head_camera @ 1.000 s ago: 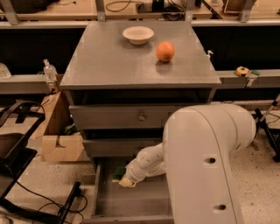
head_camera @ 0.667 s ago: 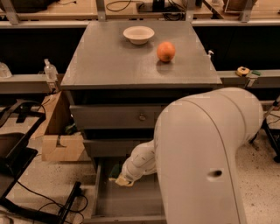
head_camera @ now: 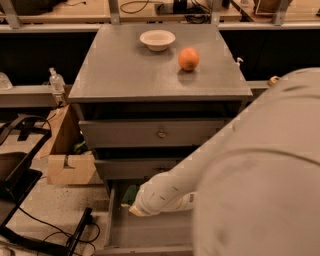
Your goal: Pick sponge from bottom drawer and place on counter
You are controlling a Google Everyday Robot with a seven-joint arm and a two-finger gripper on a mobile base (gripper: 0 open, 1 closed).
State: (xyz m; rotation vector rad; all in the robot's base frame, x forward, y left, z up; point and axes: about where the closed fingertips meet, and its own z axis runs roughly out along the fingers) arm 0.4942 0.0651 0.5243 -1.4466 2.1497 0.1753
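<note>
The bottom drawer [head_camera: 150, 235] is pulled open below the two upper drawers. A dark-green sponge [head_camera: 130, 193] shows at my gripper, mostly hidden by my arm. My gripper [head_camera: 135, 209] holds the sponge up over the drawer. My white arm fills the right and lower part of the view. The grey counter [head_camera: 130, 75] is the cabinet's top.
A white bowl [head_camera: 157, 39] and an orange [head_camera: 188, 59] sit at the back of the counter. A cardboard box [head_camera: 67, 160] and black cables [head_camera: 30, 220] lie on the floor to the left. A wooden bench [head_camera: 150, 12] runs behind.
My arm has swung closer and now covers more of the right side. The gripper has risen from the bottom drawer, lifting the sponge.
</note>
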